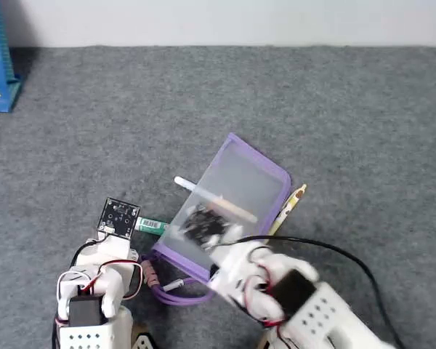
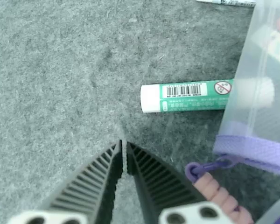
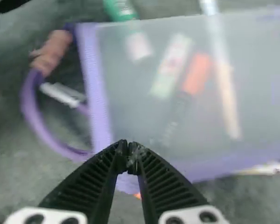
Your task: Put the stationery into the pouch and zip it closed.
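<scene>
Right gripper [image 3: 127,156]: jaws closed, empty, above translucent purple-trimmed zip pouch [image 1: 240,187] by near edge; pouch lies toward front edge of grey table [image 1: 363,109]. Left gripper [image 2: 123,150]: jaws together, empty. Green cylindrical glue stick [image 2: 186,97] just ahead, one end overlapped by pouch.

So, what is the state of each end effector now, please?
Left end effector: closed, holding nothing.
Right end effector: closed, holding nothing, above the edge of the pouch.

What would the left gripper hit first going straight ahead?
The left gripper would probably meet the grey carpet, just beside the white cap of the green glue stick; depth is unclear.
</scene>
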